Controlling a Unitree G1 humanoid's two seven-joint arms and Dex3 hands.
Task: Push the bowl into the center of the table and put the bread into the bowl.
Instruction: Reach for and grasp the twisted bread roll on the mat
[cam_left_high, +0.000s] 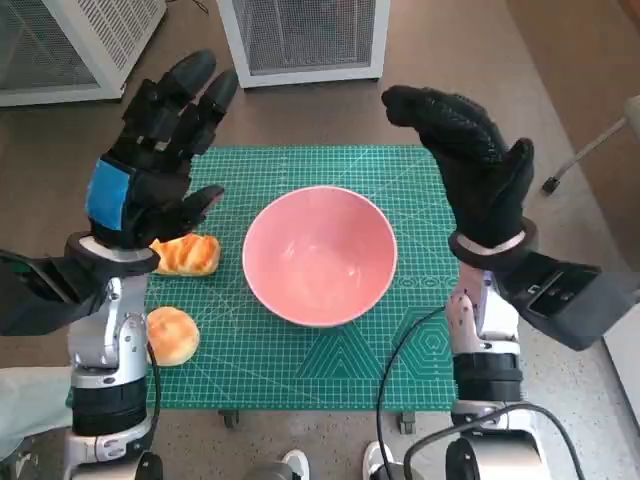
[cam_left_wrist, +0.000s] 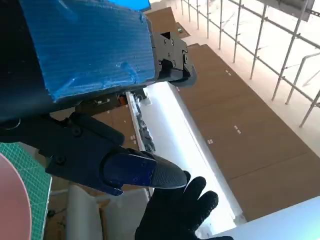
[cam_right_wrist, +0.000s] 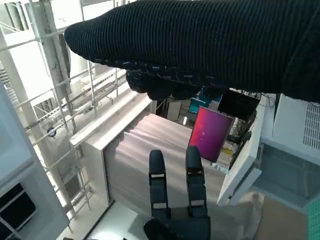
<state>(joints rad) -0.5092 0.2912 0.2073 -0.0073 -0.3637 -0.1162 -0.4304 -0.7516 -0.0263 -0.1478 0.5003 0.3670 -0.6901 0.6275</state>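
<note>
Glossy pink bowl (cam_left_high: 320, 255) (round, upright)

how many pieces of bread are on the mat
2. One bread piece lies left of the pink bowl, partly under the left hand; the other bread piece sits nearer the robot, beside the left forearm.
</note>
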